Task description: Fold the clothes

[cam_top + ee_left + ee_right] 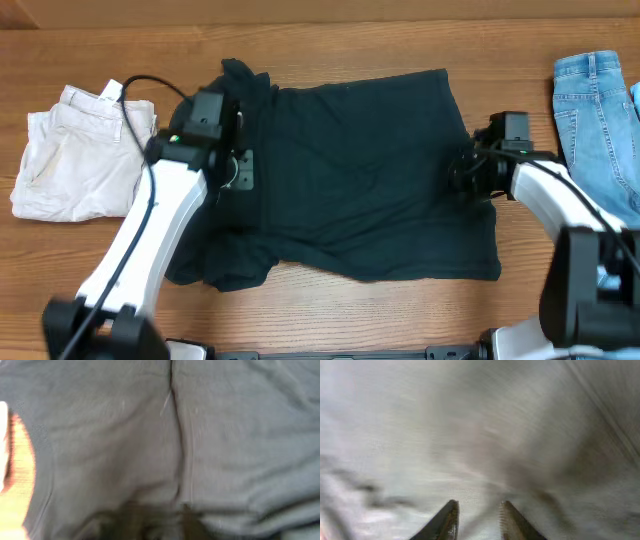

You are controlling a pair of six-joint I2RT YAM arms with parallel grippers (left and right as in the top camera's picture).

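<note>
The clothes, a very dark T-shirt [360, 180], lie spread flat across the middle of the table, with bunched folds at the upper left and lower left. My left gripper [240, 170] is raised over the shirt's left side. In the left wrist view dark cloth [200, 435] fills the frame, and the left gripper [155, 527] is only a dark blur at the bottom edge. My right gripper [462, 172] is at the shirt's right edge. In the right wrist view this gripper [479, 515] has its fingers apart over blurred grey fabric [470, 435].
Folded beige shorts [80, 150] lie at the far left. Light blue jeans [595, 120] lie at the far right edge. The wooden table [350, 310] shows in front of the shirt, and a strip of it [17, 470] appears in the left wrist view.
</note>
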